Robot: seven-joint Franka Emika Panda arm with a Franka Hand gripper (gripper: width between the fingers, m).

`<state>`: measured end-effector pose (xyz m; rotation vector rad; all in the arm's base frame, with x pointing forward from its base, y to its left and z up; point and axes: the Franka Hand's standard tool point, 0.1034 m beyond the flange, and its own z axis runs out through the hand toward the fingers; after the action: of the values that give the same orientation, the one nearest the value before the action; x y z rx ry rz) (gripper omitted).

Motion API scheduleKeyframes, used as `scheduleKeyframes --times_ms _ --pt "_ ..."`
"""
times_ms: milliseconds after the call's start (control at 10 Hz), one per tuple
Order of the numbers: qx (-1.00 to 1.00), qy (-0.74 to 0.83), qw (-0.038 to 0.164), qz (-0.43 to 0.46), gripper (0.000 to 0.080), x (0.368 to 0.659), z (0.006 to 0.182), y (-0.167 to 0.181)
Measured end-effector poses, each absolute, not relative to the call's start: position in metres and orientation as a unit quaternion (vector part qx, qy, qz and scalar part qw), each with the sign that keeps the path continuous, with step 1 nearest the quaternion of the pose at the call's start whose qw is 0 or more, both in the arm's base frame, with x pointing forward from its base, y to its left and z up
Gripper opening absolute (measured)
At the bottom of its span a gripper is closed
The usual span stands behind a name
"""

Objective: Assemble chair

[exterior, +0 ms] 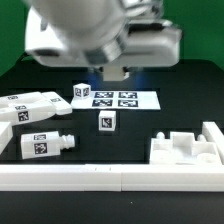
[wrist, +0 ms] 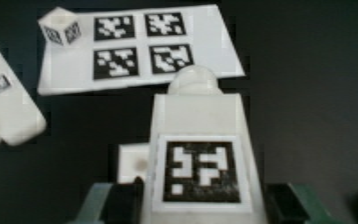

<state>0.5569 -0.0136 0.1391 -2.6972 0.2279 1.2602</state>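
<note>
White plastic chair pts (exterior: 30,106) on a matt blk surface (exterior: 188,100).
Pegged leg (wrist: 197,115), lying leg (exterior: 45,144), small cube (exterior: 106,122), slab (exterior: 190,150): all smooth white plastic, low sheen. Tags (wrist: 197,170) on them: flat matt blk/wht print. Marker board (exterior: 150,99): thin, paper-like, matt white w/ blk print. Border rail (exterior: 100,180): smooth white plastic, same look as the pts. Arm housing (exterior: 70,35): white, glossier, soft highlights. Claw (wrist: 195,205) fingers (wrist: 101,204): dark, dull finish; material unclear, too blurred.

Marker board (exterior: 113,98) — flat on black table (exterior: 186,104)
</note>
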Motion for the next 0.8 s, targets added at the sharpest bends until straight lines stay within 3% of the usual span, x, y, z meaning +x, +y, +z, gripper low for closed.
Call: scheduleKeyframes --times_ms 300,500,800 --pt "-0.899 0.078 0.078 0.424 0.0286 0.555 0.135 -0.015" --pt "-0.936 0.075 0.075 0.337 0.0286 0.584 0.123 0.004" --pt "-0.963 0.071 0.065 0.252 0.0286 0.611 0.136 0.032"
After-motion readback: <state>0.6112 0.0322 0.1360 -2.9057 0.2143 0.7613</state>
